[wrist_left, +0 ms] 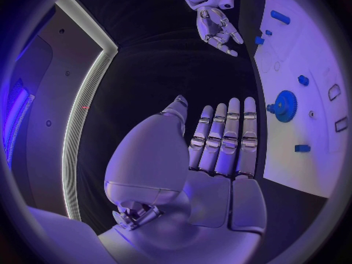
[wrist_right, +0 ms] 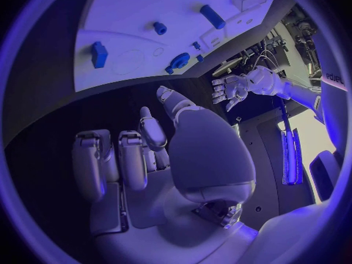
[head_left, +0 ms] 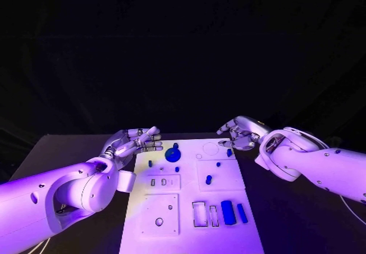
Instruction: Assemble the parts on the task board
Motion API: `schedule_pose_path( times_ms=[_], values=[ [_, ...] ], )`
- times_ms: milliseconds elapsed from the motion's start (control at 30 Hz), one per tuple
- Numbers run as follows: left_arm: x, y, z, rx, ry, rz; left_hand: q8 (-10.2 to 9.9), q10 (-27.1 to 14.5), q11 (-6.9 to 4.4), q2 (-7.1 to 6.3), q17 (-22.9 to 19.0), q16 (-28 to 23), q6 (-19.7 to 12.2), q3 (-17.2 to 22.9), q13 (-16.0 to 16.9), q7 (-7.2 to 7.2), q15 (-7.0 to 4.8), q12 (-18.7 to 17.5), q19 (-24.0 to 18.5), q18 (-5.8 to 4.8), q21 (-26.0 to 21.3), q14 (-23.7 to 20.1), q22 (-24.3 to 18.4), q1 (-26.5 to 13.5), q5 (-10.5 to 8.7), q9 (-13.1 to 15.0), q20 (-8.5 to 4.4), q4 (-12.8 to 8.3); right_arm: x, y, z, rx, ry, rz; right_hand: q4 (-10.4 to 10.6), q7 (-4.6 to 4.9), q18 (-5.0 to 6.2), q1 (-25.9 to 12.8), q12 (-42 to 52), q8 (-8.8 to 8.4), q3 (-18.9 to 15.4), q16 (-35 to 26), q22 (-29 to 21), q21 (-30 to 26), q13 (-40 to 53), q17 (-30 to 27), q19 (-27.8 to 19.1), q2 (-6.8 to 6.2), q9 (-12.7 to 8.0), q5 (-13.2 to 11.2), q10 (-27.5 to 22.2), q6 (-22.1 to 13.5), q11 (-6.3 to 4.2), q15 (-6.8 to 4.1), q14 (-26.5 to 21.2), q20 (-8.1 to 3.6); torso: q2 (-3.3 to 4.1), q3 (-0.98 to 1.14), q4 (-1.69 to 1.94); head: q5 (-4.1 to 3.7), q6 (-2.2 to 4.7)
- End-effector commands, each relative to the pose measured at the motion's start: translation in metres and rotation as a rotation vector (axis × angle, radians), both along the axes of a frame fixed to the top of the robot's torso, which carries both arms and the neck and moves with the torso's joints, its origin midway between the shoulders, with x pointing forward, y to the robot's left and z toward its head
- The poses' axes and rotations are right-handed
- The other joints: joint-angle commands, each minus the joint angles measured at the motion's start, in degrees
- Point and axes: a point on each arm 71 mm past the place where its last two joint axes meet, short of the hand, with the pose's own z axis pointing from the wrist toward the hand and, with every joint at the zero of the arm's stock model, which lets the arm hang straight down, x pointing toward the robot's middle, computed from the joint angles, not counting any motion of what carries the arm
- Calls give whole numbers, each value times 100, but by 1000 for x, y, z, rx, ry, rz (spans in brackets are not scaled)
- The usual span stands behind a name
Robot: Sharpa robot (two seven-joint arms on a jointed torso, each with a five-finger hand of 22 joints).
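Note:
The white task board (head_left: 191, 239) lies in the middle of the table. A blue gear (head_left: 173, 154) stands near its far end, with small blue pegs (head_left: 208, 179) around it and two blue bars (head_left: 227, 212) at the near right. My left hand (head_left: 136, 142) hovers at the board's far left corner with its fingers straight and nothing in it. My right hand (head_left: 238, 133) hovers at the far right corner, fingers loosely bent and apart, also holding nothing. The left wrist view shows flat fingers (wrist_left: 223, 141) beside the gear (wrist_left: 283, 105). In the right wrist view, the gear (wrist_right: 178, 61) lies beyond my palm (wrist_right: 139, 152).
Rectangular cut-outs (head_left: 200, 214) sit beside the blue bars, and square plates with slots (head_left: 162, 182) lie on the board's left half. Black table (head_left: 305, 222) surrounds the board on both sides. My two white forearms flank the board.

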Motion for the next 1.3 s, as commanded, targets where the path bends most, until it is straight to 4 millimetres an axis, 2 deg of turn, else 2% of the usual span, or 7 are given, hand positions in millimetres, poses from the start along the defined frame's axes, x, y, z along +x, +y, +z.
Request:
schedule_pose_path(
  times_ms=[33,233,500,667,833,1067,1300],
  values=[
    [0,-3,1,-12,-7,-24,-25,-1,19,9,6,-18,-6,-33,-8,29,9,-26,-28,18,-18,5,-8,43,22,-10,6,-9,0,-9,-2,57,53,73,-48,25,-36,71,4,-33,6,42,1216,3,-9,1070,350,-2,-9,52,5,-8,33,31,489,28,-39,16,-30,-24,-8],
    [1,-3,1,-13,-5,-28,-27,2,20,14,8,-26,2,-29,-7,33,11,-31,-33,17,-18,0,-10,66,22,-9,8,-24,6,-34,-10,16,61,37,-77,29,-32,101,-12,-46,8,47,1201,-10,-22,1080,336,-15,-15,86,-11,-19,37,34,491,32,-48,25,-26,-47,-3],
    [2,-3,0,-11,-4,-24,-27,2,20,14,8,-26,2,-29,-7,33,11,-31,-33,17,-18,0,-10,66,22,-9,8,-24,9,-48,-26,-24,99,17,-91,33,-25,111,-30,-55,3,46,1179,-30,-39,1080,317,-29,-19,93,-28,-32,41,37,490,34,-36,23,-31,-41,15],
    [3,-2,0,-11,-5,-23,-27,2,20,14,8,-26,2,-29,-7,33,11,-31,-33,17,-18,0,-10,66,22,-9,8,-24,9,-50,-35,-38,127,15,-112,37,-18,134,-48,-63,4,46,1157,-50,-54,1079,297,-37,-25,106,-47,-48,44,40,489,37,-40,17,-36,-41,-10],
    [3,-2,0,-11,-5,-22,-27,2,20,14,8,-26,2,-29,-7,33,11,-31,-33,17,-18,0,-10,66,22,-9,8,-24,8,-49,-43,-44,142,16,-131,41,-15,154,-58,-69,7,45,1147,-60,-62,1077,288,-43,-30,114,-58,-62,48,43,488,40,-38,25,-41,-27,-17],
    [3,-2,0,-11,-4,-23,-29,3,21,16,9,-32,5,-29,-6,35,13,-34,-37,17,-18,-4,-11,75,21,-9,9,-29,11,-47,-47,-48,141,4,-134,42,-15,158,-47,-70,9,48,1147,-60,-49,1084,287,-42,-31,116,-50,-65,49,44,490,40,-40,19,-26,-38,-35],
    [3,-2,0,-10,-4,-23,-29,3,21,16,9,-32,5,-29,-6,35,13,-34,-37,17,-18,-4,-11,75,21,-9,9,-29,13,-42,-53,-47,145,-4,-132,43,-17,158,-30,-66,13,51,1155,-54,-32,1092,294,-27,-30,120,-35,-60,50,45,492,41,-37,25,-35,-21,-49]
  ],
)
